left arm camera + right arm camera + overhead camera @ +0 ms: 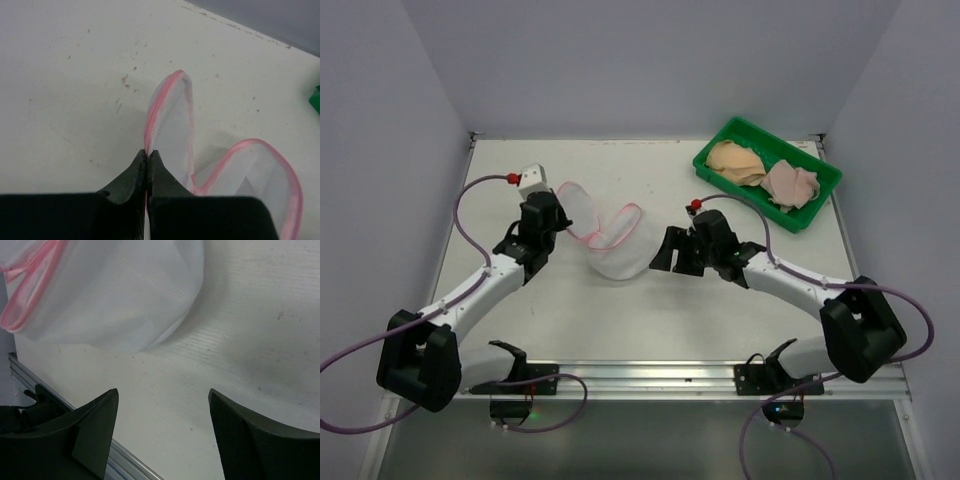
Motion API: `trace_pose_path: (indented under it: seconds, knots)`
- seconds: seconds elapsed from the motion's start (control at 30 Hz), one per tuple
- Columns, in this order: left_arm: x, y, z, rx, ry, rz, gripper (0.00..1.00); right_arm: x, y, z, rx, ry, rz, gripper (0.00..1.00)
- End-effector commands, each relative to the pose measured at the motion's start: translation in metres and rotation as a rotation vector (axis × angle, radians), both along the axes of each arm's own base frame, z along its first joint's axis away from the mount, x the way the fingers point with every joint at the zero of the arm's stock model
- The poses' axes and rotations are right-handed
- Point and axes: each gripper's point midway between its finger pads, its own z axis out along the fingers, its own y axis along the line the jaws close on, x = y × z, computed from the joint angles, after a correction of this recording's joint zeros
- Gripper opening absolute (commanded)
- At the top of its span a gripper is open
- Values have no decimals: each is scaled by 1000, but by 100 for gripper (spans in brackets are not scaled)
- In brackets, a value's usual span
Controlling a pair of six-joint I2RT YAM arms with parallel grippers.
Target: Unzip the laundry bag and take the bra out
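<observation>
- Starting nearest the arms: the left hand [147, 154] was pinched tight on the pink trim [148, 122] of the laundry bag [172, 125], with both fingers closed flat against the edge and no gap between them.
- From above, that left hand [552, 212] sat at the bag's left end, out over the left-middle of the tabletop [570, 320].
- The right hand [162, 392] was spread wide with nothing between the fingers, only bare tabletop under them.
- It was low and aimed at the bag's rounded white mesh side [115, 295], just beside it. Couldn't tell whether it was actually touching.
- In the overhead view the right hand [663, 250] was on the bag's right side, so the bag lay between the two hands.
- The laundry bag [615, 240] was held up by the left hand above the tabletop about mid-table, with its pink rim gaping in a couple of loops and the mesh slumped towards the right hand.
- Couldn't make out from any view whether there was anything inside the mesh.
- Further back, in the far right corner, was a green tray [745, 195], well apart from the bag.
- It had a tan cloth [737, 160] on its left and a pinkish cloth [790, 185] on its right, both crumpled.
</observation>
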Motion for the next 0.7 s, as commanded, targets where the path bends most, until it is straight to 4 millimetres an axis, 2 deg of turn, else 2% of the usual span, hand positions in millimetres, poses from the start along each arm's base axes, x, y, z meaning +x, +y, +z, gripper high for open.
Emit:
trace_pose_path:
  seconds: [0.0,0.07,0.13,0.23,0.27,0.33,0.37,0.4,0.43,0.47,0.53,0.6,0.67]
  knots:
    - [-10,13,9,88,-29,11,0,20,27,18,118,-12,-16,73]
    - [-14,13,19,115,-53,-5,0,29,35,19,146,-24,-30,72]
    - [-16,12,31,132,-76,-14,0,36,41,10,144,-7,-42,69]
    - [-18,-2,41,204,-91,-93,0,46,49,-1,146,1,-48,64]
    - [-19,-14,46,217,-102,-132,0,49,52,-3,155,-3,-43,62]
    - [-20,-24,44,269,-93,-164,0,56,60,-3,167,1,-35,54]
    - [-24,-37,45,307,-96,-206,0,57,62,-14,160,22,-32,52]
    - [-24,-39,45,329,-94,-201,0,59,64,-16,163,25,-31,49]
    - [-27,-41,35,355,-58,-215,0,62,68,-16,169,23,-28,46]
    - [-30,-43,31,365,-39,-221,0,64,68,-25,156,36,-37,40]
    - [-32,-41,30,367,-32,-215,0,69,68,-30,141,41,-50,34]
    - [-35,-44,30,372,-33,-231,0,69,66,-43,108,62,-60,27]
    - [-38,-53,33,387,-42,-276,0,68,65,-51,95,75,-66,23]
